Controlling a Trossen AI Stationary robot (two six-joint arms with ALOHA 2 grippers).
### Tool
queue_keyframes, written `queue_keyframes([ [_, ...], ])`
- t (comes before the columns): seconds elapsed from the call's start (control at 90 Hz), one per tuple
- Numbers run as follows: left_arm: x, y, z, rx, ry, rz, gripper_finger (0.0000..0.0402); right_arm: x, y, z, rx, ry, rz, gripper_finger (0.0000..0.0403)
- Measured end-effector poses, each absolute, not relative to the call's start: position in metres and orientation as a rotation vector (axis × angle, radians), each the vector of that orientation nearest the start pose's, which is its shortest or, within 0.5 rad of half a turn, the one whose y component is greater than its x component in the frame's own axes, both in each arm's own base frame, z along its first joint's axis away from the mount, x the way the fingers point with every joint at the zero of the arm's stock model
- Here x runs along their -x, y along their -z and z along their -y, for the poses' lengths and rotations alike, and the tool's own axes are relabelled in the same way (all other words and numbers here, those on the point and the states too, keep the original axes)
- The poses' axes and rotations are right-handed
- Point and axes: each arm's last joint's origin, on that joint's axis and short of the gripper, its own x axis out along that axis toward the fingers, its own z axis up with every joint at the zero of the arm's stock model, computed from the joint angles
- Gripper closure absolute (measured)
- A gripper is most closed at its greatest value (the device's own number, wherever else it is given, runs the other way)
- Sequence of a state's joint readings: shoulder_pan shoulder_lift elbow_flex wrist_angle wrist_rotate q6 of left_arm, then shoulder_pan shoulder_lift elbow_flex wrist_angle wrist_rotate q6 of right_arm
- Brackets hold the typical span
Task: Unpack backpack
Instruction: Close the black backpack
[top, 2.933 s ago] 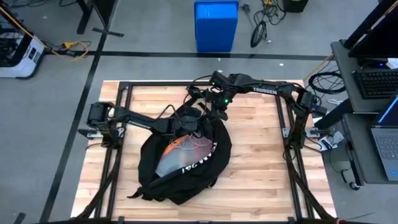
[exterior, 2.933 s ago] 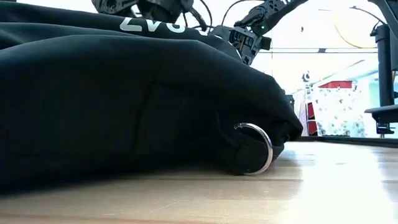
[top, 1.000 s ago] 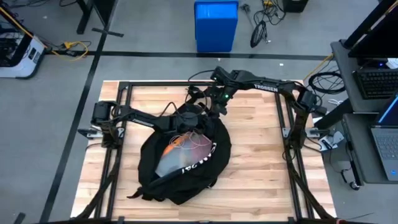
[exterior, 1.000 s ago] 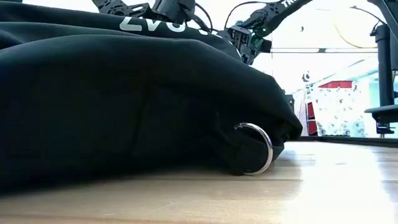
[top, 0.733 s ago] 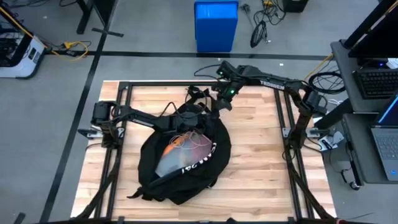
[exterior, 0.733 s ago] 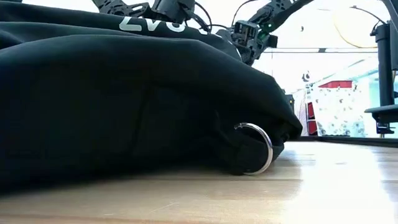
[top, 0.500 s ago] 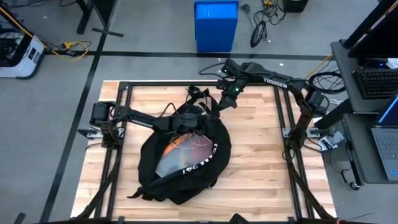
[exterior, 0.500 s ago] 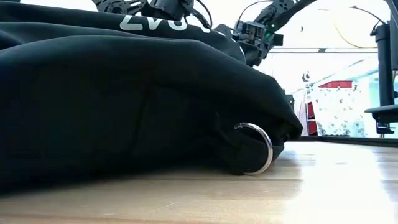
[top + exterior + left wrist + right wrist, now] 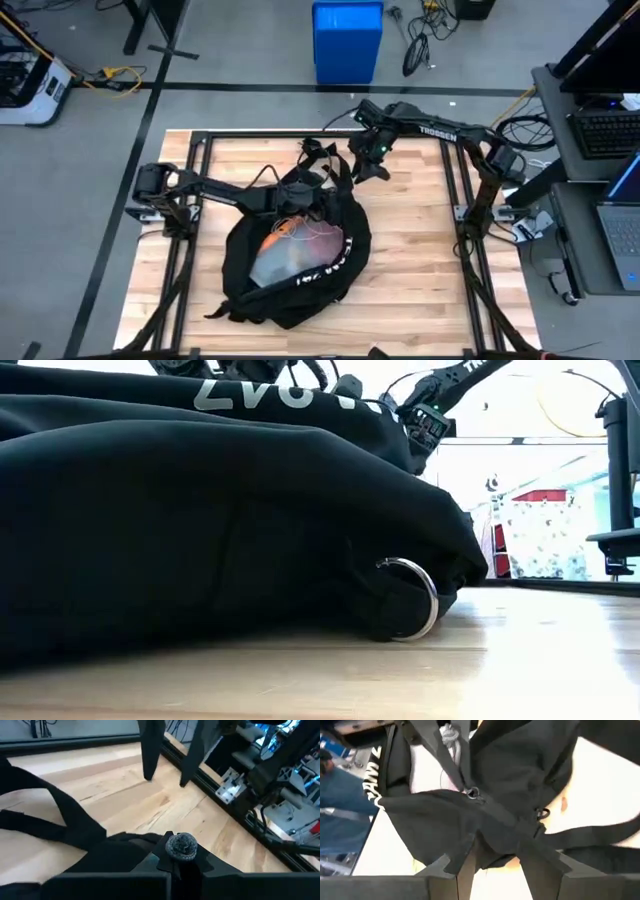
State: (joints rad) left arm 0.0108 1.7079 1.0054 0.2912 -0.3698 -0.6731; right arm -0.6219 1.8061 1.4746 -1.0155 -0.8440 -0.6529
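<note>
Right gripper (image 9: 366, 163) open and empty beside backpack (image 9: 300, 262), frame centre. Left gripper (image 9: 290, 199) at opening; its jaws are nearly closed. Risk, I judge: fabric slips, opening collapses.

We read white "TROSSEN" lettering on the right arm (image 9: 437, 131) from above. White letters run along the backpack (image 9: 335, 262) too, but from above they're too small for us to make out. At table level the backpack (image 9: 200, 540) shows white characters upside down, partly cut off; we can't read them surely.
</note>
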Motion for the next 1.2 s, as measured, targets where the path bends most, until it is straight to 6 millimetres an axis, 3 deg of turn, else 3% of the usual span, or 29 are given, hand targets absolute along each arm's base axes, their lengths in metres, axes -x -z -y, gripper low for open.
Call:
queue_keyframes([
  [0.356,-0.368,-0.217,-0.013,0.591,-0.467,-0.265,0.0401,-0.335,-0.231,0.161,-0.225,-0.538,-0.896,0.0251],
  [0.5,-0.368,-0.216,-0.013,0.594,-0.454,-0.274,0.0401,-0.342,-0.23,0.156,-0.183,-0.519,-0.895,0.0216],
  [0.667,-0.368,-0.216,-0.012,0.595,-0.45,-0.281,0.0401,-0.339,-0.229,0.156,-0.249,-0.497,-0.934,0.016],
  [0.856,-0.368,-0.216,-0.012,0.599,-0.433,-0.287,0.0401,-0.341,-0.225,0.152,-0.15,-0.567,-0.92,0.012],
  [1.044,-0.368,-0.216,-0.011,0.604,-0.412,-0.299,0.0401,-0.358,-0.208,0.143,-0.02,-0.609,-0.903,0.0129],
  [1.2,-0.368,-0.215,-0.011,0.605,-0.416,-0.311,0.0401,-0.367,-0.193,0.139,-0.057,-0.615,-0.93,0.019],
])
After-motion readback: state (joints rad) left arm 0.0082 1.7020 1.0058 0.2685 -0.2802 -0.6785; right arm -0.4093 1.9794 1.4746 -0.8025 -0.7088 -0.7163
